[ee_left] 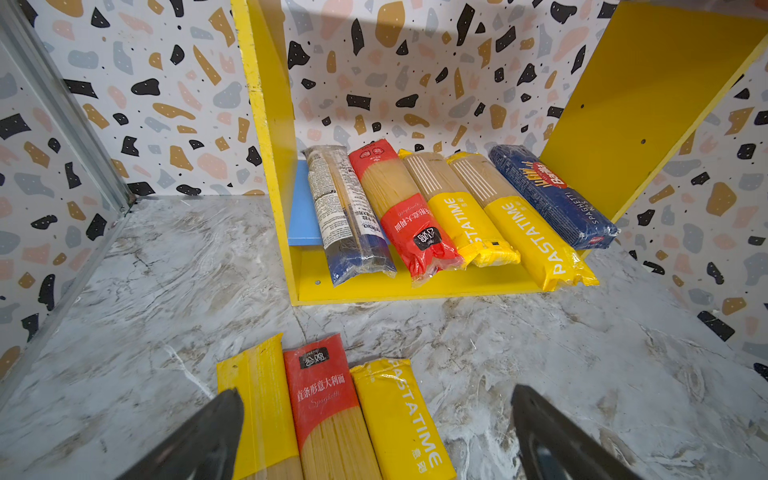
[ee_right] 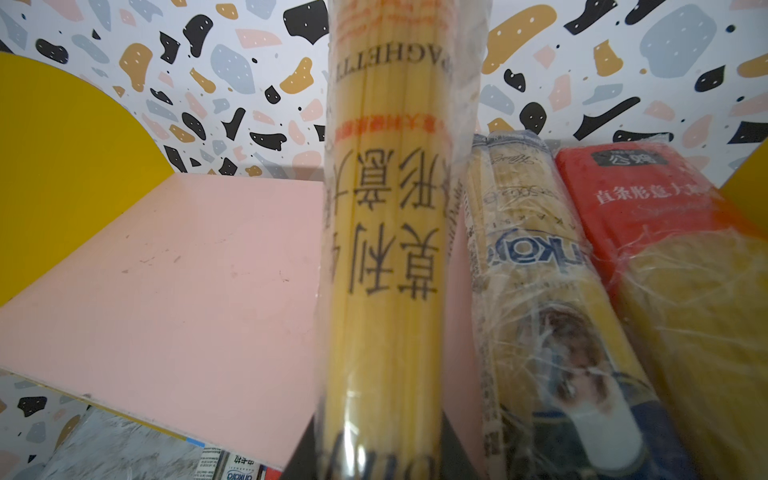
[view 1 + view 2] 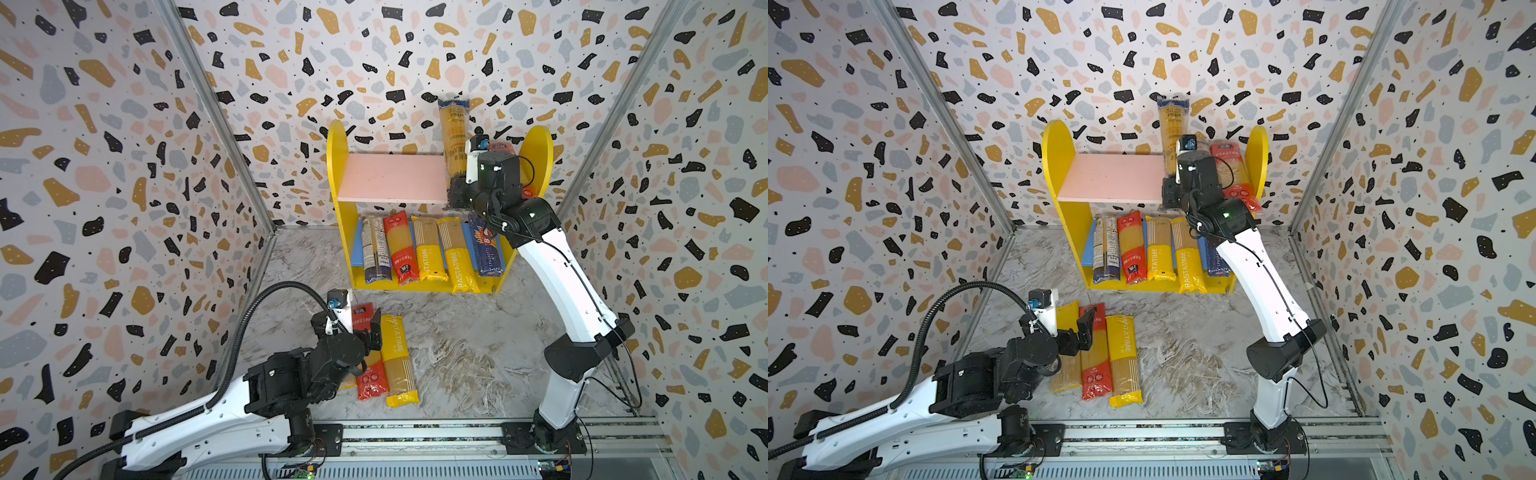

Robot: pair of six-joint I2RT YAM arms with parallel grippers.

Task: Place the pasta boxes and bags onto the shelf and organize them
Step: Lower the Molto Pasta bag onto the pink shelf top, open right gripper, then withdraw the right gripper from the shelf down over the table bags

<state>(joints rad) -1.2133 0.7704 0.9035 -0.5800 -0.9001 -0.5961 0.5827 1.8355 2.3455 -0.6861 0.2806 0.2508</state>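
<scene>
Pasta pack (image 2: 382,208), clear-wrapped bundle of yellow spaghetti with Chinese print: stood upright at the front edge of the pink upper board (image 3: 390,178) of the yellow-sided two-tier shelf (image 3: 336,166), pinched at its lower end in the closed right end effector (image 2: 380,455). Best tipped back and laid flat just beside the clear-and-navy pack (image 2: 540,291) on that board, without shoving it. Left end effector (image 1: 374,390): spread wide, empty, above three spaghetti packs (image 1: 324,407) on the marble-look table (image 3: 457,353) before the shelf.
</scene>
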